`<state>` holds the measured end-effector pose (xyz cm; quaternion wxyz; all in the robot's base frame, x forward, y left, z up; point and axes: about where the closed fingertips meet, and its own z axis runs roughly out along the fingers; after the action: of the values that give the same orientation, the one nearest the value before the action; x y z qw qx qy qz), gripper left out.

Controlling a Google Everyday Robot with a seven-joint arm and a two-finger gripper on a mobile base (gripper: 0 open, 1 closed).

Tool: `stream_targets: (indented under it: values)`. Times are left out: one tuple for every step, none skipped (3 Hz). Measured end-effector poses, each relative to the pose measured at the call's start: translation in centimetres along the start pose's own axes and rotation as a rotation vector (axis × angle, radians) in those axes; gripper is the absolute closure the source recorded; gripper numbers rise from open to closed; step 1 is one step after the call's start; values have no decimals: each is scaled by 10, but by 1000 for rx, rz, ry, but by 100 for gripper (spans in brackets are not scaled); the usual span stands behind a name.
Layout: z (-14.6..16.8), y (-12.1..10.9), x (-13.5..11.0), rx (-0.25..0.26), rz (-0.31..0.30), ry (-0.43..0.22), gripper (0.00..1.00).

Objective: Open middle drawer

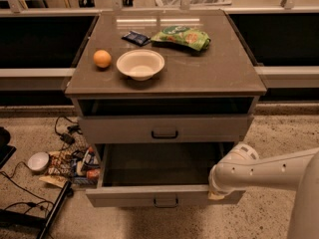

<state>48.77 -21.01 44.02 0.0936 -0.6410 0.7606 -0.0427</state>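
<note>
The middle drawer (149, 195) stands pulled out of the grey cabinet. Its wide grey tray is empty, and its low front carries a small black bar handle (166, 201). Above it the taller-fronted drawer (164, 129) is closed, with a dark slot over it. The lowest drawer is hidden under the open one. My white arm (269, 171) reaches in from the right. My gripper (216, 192) is at the right front corner of the middle drawer, against its front edge.
On the cabinet top (219, 73) lie an orange (102, 59), a white bowl (140, 64), a green snack bag (183, 36) and a dark packet (135, 38). Left of the cabinet, the floor holds cables, a wire basket of clutter (75, 163) and a small white bowl (38, 161).
</note>
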Motion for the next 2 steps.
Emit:
stream_targets:
  values:
    - [1,1,0,-2,0,0,0]
    - [2,1,0,-3,1,1,0]
